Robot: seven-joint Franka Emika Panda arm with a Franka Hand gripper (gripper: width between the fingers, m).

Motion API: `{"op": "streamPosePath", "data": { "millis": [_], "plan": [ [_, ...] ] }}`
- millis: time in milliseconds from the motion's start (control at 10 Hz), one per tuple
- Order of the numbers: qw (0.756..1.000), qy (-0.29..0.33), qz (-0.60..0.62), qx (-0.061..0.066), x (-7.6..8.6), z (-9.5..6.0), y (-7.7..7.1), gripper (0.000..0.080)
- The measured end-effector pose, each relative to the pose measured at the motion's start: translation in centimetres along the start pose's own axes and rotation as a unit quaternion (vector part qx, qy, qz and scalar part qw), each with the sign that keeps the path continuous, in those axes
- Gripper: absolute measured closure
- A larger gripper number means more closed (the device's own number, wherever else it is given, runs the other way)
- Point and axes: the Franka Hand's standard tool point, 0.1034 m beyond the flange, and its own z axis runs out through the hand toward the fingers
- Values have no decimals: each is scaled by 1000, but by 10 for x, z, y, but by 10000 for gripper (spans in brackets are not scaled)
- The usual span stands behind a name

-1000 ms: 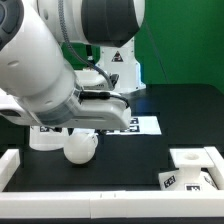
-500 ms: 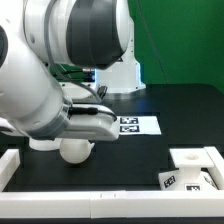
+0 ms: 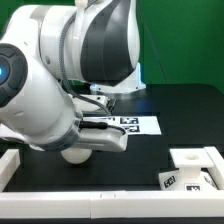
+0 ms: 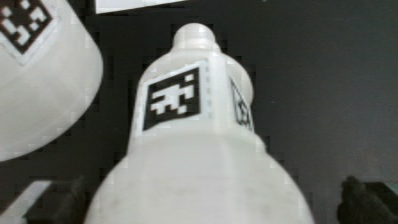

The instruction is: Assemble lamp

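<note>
**Lamp parts apart on the table, fingers spread**

Nearest the exterior camera, a low white rail (image 3: 100,208) is being seen running along the front of the black table (image 3: 185,125). Just behind it, at the exterior view's right, the lamp base (image 3: 195,165) is being noted. It is an angular white block, with two small tags being shown on its near faces.

Further in, toward the exterior view's left, the bulb (image 3: 75,153) is being recorded on the table. It is a smooth white ball, being largely covered from above by the arm (image 3: 45,95), which is being bent low over it. Whether anything is touching the bulb cannot be told from this view. It is lying well apart from the base.

Beyond the bulb, the marker board (image 3: 138,124) is being seen flat on the table, partly being hidden by the arm. Farthest back, a white sloping body, being taken for the robot's own base (image 3: 132,82), is being seen against the green backdrop (image 3: 185,40) (the shade is being hidden by the arm).

In the wrist view, the gripper (image 4: 199,200) is being registered only as two dark, blurred fingers (image 4: 36,203) at opposite sides. They are being held well apart, with nothing being clamped. Between and beyond them, a tagged white part (image 4: 187,150) is filling the picture, wide at one end and narrowing to a neck. Whether it is base or shade cannot be told. A second tagged white surface (image 4: 36,80) is being seen just beside it.
</note>
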Motion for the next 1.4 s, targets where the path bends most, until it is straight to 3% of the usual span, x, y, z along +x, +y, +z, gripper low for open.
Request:
{"op": "streamPosePath", "data": {
  "millis": [300, 400, 500, 900, 1300, 1400],
  "plan": [
    [1000, 1, 0, -2, 2, 1, 0, 100],
    [1000, 1, 0, -2, 2, 1, 0, 204],
    [1000, 1, 0, -2, 2, 1, 0, 225],
    [1000, 0, 0, -2, 1, 0, -2, 225],
    [1000, 12, -23, -10, -70, -79, -71, 223],
    [999, 22, -33, -16, -81, -90, -82, 223]
  ]
}}
